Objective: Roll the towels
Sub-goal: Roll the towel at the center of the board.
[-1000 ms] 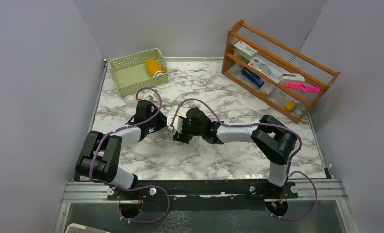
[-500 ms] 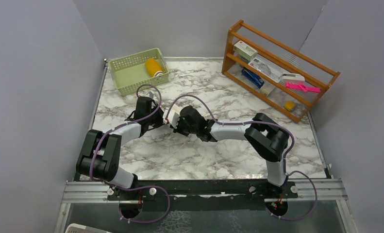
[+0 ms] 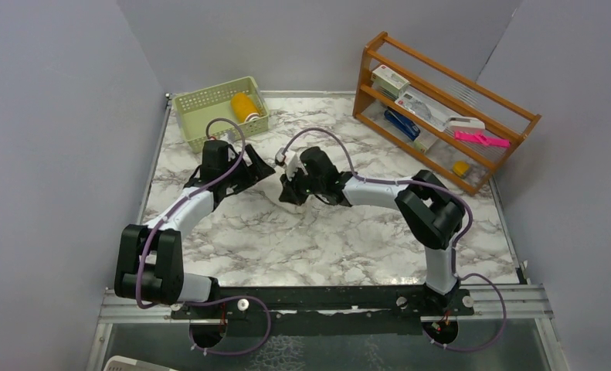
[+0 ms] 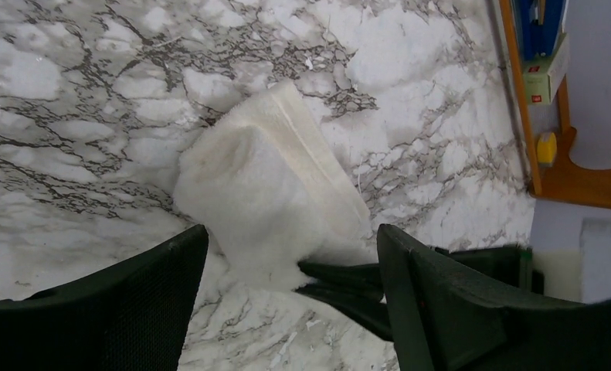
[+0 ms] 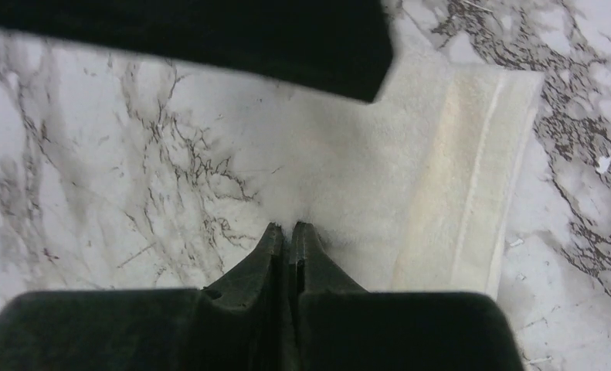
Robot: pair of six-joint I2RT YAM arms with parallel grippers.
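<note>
The cream-white towel (image 4: 271, 193) lies folded into a thick bundle on the marble table, its banded edge (image 5: 472, 178) showing in the right wrist view. My right gripper (image 5: 289, 226) is shut, its tips pinching the towel's near edge; these black fingers (image 4: 348, 282) also show in the left wrist view. My left gripper (image 4: 290, 229) stands open just before the towel, one finger on each side, touching nothing. From above, both grippers (image 3: 265, 166) (image 3: 288, 185) meet at mid-table and hide the towel. The mustard-yellow towel (image 3: 245, 106) sits rolled in the green basket (image 3: 201, 116).
A wooden rack (image 3: 441, 108) with boxes, a blue item and a pink item stands at the back right. The basket is at the back left, close behind my left arm. Grey walls close in the table on three sides.
My left gripper has opened and risen a little, staying at mid-table. My right gripper has shut on the towel's edge and shifted a little farther back.
</note>
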